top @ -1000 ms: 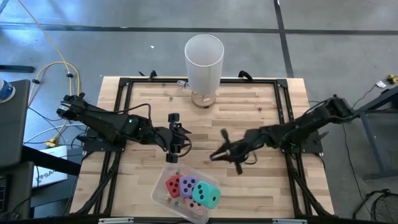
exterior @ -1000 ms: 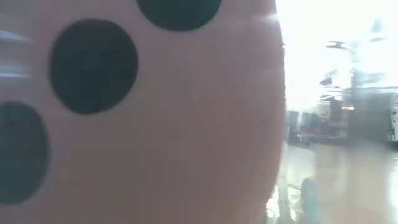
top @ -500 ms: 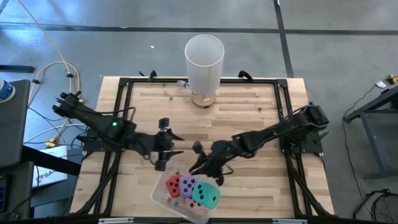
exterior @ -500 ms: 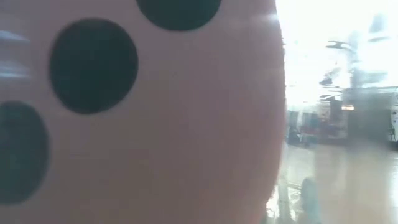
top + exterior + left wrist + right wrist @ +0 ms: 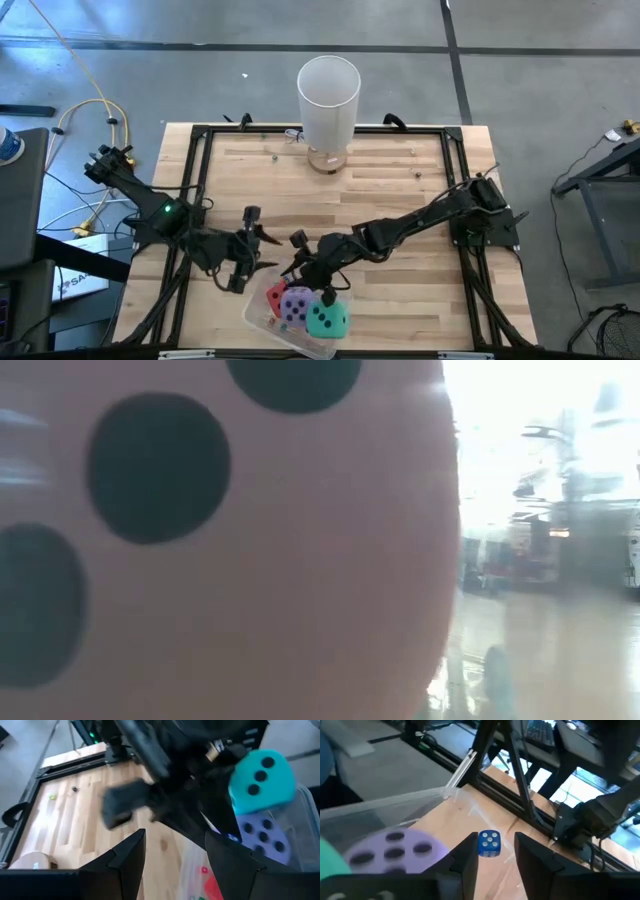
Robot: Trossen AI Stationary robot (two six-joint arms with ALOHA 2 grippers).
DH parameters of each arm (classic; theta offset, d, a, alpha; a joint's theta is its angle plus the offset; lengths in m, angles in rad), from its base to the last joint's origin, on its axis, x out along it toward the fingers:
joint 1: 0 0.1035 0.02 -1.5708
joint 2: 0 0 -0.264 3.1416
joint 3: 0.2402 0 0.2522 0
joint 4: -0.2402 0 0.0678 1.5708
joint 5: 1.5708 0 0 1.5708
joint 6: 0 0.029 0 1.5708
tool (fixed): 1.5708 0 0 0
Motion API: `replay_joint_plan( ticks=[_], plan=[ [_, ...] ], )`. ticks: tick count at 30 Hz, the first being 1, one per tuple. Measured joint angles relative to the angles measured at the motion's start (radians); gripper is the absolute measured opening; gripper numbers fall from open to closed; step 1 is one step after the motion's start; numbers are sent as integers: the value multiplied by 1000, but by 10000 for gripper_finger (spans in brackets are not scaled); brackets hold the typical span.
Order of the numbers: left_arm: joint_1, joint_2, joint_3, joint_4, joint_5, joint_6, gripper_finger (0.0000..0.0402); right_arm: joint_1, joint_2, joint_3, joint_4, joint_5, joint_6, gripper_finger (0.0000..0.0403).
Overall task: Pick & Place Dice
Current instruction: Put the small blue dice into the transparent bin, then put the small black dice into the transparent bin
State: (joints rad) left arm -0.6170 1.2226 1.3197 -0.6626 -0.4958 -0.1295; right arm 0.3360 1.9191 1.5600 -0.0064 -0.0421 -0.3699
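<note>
Three dice (image 5: 305,308) sit in the clear tub (image 5: 262,318) — right pincer (image 5: 318,285), slightly spread, just above them

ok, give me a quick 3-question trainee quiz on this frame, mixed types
1. Pick one: what stands at the far edge of the table? A) a tall white cup B) a blue bowl C) a cardboard box
2. True or false: the right claw is gripping the teal die.
3. Short answer: what holds the red die and the purple die?

Key: 1 A. 2 False, its fingers are apart with a small blue die between them. 3 The clear tub at the near edge, along with the teal die.
</note>
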Motion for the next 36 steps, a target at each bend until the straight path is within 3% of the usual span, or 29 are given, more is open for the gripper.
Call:
replay_joint_plan(
  ticks=[6, 11, 14, 17, 21, 23, 25, 31, 36],
  plan=[
    [-37, 24, 0, 11, 0, -2, 197, 14, 0, 0, -27, 155, 8, 160],
    [-40, 24, 0, 16, -4, 1, 197, 22, 0, 0, -28, 151, 11, 193],
    [-40, 24, 0, 16, -7, 9, 197, 35, 0, 0, -34, 211, 10, 209],
    [-38, 24, 0, 16, -7, 9, 197, 61, -25, -2, -53, 398, 51, 220],
    [-32, 24, 0, 9, -7, 9, 197, 92, -95, 0, -169, 697, 224, 223],
    [-32, 24, 0, 2, -7, 8, 197, 98, -126, 0, -263, 787, 339, 220],
    [-32, 24, 0, -2, -7, 9, 197, 98, -166, 0, -433, 799, 517, 217],
    [-32, 24, 0, -4, -7, 17, 197, 46, -225, -3, -1070, 684, 1179, 211],
    [-31, 24, 0, -8, -7, 19, 197, 6, -222, -101, -1462, 640, 1703, 210]
  ],
)
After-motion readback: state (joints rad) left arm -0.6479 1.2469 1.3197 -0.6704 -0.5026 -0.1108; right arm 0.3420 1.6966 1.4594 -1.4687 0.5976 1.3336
